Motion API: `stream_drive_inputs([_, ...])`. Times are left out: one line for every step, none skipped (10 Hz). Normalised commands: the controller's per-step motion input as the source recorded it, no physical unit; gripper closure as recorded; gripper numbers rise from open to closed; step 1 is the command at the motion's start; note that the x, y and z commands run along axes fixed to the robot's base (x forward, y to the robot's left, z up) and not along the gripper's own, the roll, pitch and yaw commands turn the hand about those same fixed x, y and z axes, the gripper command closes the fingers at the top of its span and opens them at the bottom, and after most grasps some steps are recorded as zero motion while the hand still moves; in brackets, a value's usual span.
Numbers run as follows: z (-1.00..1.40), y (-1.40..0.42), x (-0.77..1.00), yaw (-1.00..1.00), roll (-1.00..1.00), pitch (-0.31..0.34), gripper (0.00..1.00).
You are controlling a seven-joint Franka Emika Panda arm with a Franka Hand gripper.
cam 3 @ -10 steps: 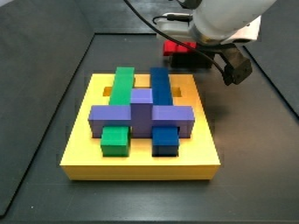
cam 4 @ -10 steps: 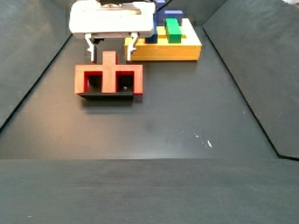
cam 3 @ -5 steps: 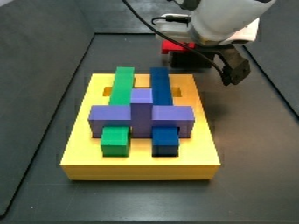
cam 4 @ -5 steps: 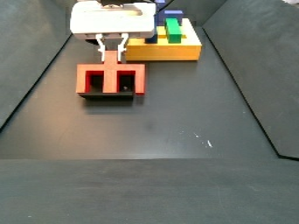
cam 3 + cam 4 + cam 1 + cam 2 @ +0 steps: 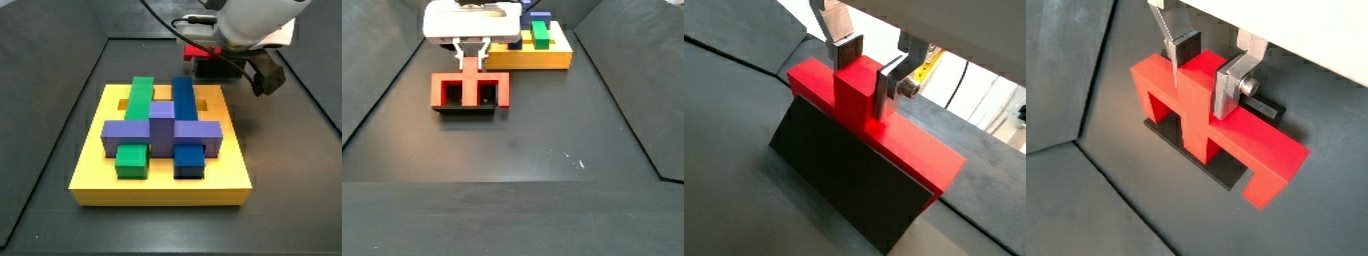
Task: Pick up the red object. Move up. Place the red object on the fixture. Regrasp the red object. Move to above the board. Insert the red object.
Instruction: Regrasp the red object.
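Gripping the red object [image 5: 1213, 125] by its stem, your gripper [image 5: 1208, 72] is clenching it, piece resting on the fixture [image 5: 468, 110], beside the board [image 5: 163, 185].

No readable text, labels, brands or nos. anywhere; the red object [image 5: 1213, 120], the fixture [image 5: 466, 108] and the board [image 5: 160, 185] are plain, unmarked surfaces. The gripper [image 5: 869, 72], over the red object at the fixture w/ fingers either side of its stem, shows no legible marking either; robot's white housing too blurred/cropped to read anything.
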Motion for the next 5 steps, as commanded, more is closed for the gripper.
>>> stream_drive_inputs([0.00, 0.00, 0.00, 0.00, 0.00, 0.000, 1.00])
stream_drive_inputs([0.00, 0.00, 0.00, 0.00, 0.00, 0.000, 1.00])
stream_drive_inputs([0.00, 0.00, 0.00, 0.00, 0.00, 0.000, 1.00])
stream_drive_inputs([0.00, 0.00, 0.00, 0.00, 0.00, 0.000, 1.00])
stream_drive_inputs([0.00, 0.00, 0.00, 0.00, 0.00, 0.000, 1.00])
